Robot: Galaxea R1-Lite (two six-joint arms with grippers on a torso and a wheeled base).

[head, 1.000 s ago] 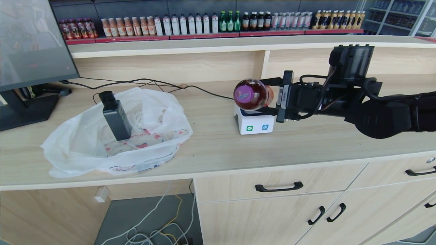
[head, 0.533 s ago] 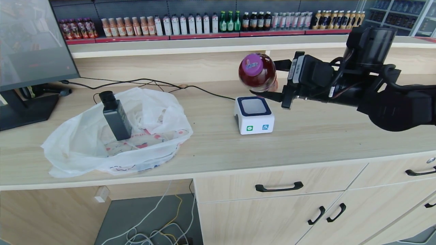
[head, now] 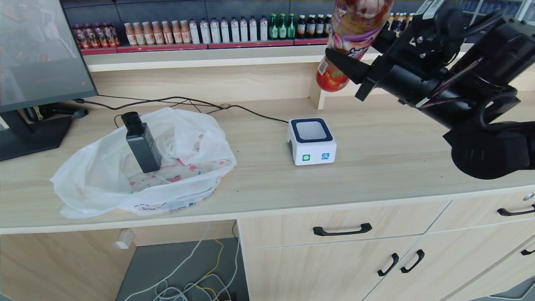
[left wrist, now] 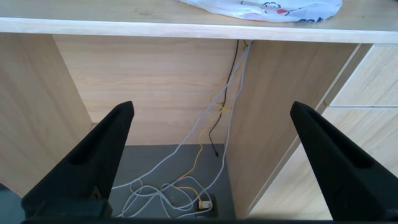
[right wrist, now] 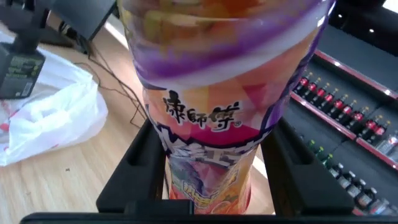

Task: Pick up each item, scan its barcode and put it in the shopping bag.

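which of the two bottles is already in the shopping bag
The dark bottle with the black cap, leaning inside the white shopping bag. The colourful-label bottle is up in the air, gripped by the right hand.

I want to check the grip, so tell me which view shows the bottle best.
The right wrist view: the bottle is close up, label facing the camera, clamped between the right gripper's two fingers. The head view has it high at the top edge, tilted and partly cut off. The left wrist view faces under the counter.
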